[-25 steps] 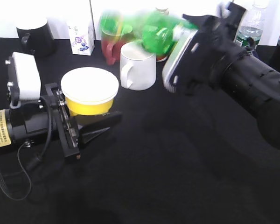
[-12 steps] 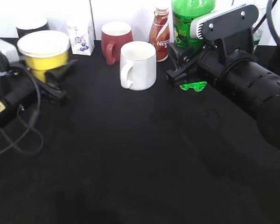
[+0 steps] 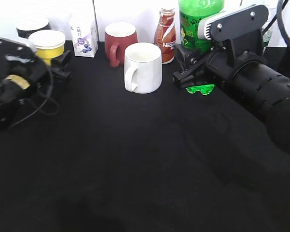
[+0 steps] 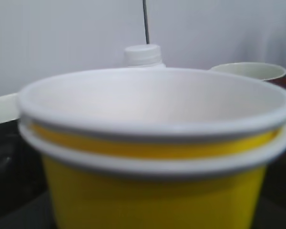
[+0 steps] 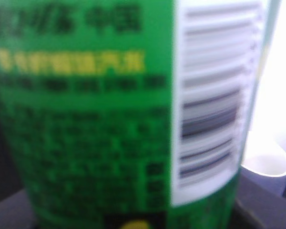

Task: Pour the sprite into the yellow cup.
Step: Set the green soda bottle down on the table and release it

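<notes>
The yellow cup (image 3: 47,44) is at the back left, upright, with white rim and inside; it looks like two nested cups in the left wrist view (image 4: 152,191), where it fills the frame. My left gripper (image 3: 57,61) is shut around it; its fingers are hidden in the wrist view. The sprite (image 3: 195,20) stands upright at the back right, its top out of frame. Its green label fills the right wrist view (image 5: 86,119). My right gripper (image 3: 187,62) is shut on its lower body.
A white mug (image 3: 142,67), a red mug (image 3: 120,41), a brown Nestle bottle (image 3: 165,35), a small milk carton (image 3: 83,35) and a black cup (image 3: 32,24) stand along the back. The green bit below my right gripper is the base of the sprite.
My right gripper swung the sprite from tilted over the middle back to upright at the back right. My left gripper carried the yellow cup from the front middle-left to the back left.
</notes>
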Controlling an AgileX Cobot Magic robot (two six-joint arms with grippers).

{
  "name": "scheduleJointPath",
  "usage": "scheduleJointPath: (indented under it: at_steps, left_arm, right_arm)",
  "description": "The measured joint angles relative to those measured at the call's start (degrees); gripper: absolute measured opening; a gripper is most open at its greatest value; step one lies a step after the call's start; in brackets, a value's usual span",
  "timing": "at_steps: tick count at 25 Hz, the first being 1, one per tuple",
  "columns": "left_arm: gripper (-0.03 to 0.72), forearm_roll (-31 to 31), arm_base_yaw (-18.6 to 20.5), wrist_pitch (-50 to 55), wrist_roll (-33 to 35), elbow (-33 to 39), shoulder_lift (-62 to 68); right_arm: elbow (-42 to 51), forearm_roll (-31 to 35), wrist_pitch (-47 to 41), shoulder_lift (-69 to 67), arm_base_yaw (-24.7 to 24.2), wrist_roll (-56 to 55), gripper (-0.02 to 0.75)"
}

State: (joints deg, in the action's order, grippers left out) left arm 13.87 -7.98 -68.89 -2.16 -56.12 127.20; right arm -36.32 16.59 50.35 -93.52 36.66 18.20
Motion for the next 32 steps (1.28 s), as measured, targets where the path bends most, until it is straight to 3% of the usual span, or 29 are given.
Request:
scheduleJointPath:
  at_steps: [4,10,18,24,29,32]
  left_arm:
    - [0.446,-0.1,0.5,0.0,-0.9,-5.2,5.0]
    - [0.447,-0.2,2.3,0.0,-1.0,-5.4,5.6]
    - [0.590,-0.2,2.3,1.3,-2.9,-5.1,5.6]
    - [0.602,-0.4,2.3,0.1,-3.1,3.3,2.2]
    - [0.603,-6.6,2.3,2.3,-2.9,19.0,-9.0]
    - [0.603,-6.0,2.2,14.4,-2.9,27.5,-23.3]
  right_arm:
    - [0.0,0.4,0.0,0.0,0.0,0.0,0.438]
    - [0.0,0.6,0.0,0.0,0.0,0.0,0.438]
    - [0.0,0.6,0.0,0.0,0.0,0.0,0.438]
    - [0.0,0.6,0.0,0.0,0.0,0.0,0.438]
    - [0.0,0.9,0.1,0.0,0.0,0.0,0.438]
    - [0.0,10.9,1.1,0.0,0.0,0.8,0.438]
